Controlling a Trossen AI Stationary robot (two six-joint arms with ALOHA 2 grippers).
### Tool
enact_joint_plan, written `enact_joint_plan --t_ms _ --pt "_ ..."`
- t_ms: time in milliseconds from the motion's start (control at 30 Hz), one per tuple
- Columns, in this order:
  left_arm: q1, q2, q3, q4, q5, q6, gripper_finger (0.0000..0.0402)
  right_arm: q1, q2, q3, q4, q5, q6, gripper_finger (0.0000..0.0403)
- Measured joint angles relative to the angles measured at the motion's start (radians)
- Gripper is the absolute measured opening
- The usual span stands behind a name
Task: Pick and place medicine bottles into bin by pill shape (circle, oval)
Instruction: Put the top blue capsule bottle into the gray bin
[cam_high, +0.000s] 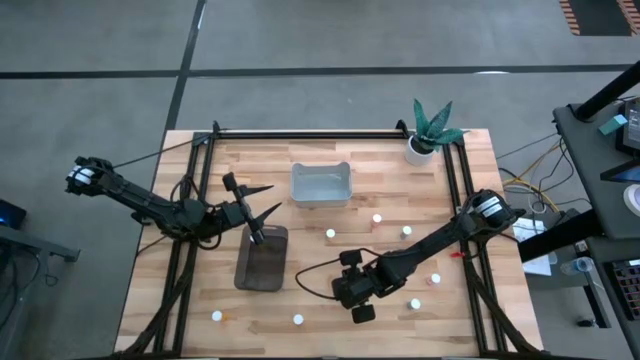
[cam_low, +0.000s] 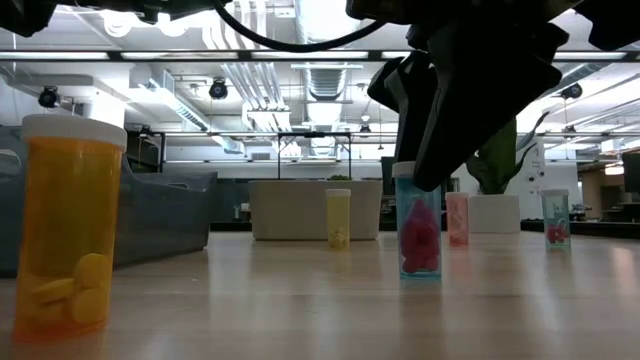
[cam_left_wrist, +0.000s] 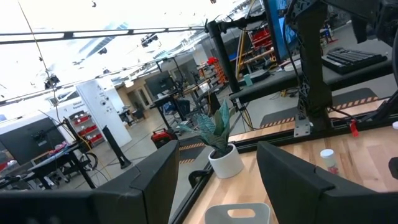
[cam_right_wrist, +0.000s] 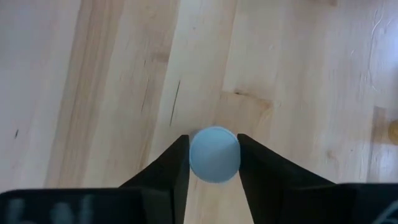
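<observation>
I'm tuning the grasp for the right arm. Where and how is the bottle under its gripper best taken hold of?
Grip the bottle by its round white cap, coming straight down from above. It stands upright on the table, so the cap is its top and its round sides suit two fingers. The right gripper already hangs over it, one finger on each side of the cap.

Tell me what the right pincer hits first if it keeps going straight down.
The right pincer points down at a white-capped bottle, its fingers closed on the cap; it would likely press that bottle against the wooden table.
</observation>
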Motion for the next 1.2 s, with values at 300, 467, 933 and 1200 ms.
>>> enact_joint_plan --t_ms 300,467,933,1200 --pt "0.000 0.000 0.000 0.000 0.000 0.000 0.0200 -0.029 -0.043 0.025 -0.041 -0.001 0.001 0.0113" --pt "-0.004 0.000 0.000 0.001 0.000 0.000 0.0200 -0.099 -0.079 0.094 -0.153 0.000 -0.025 0.0115" --pt "-0.056 -0.071 -0.004 0.001 -0.044 0.000 0.0200 -0.464 -0.133 0.297 -0.250 -0.035 -0.286 0.0116" --pt "-0.057 -0.099 -0.015 -0.011 -0.051 0.000 0.0200 -0.643 -0.014 0.422 -0.237 -0.172 -0.428 0.0114"
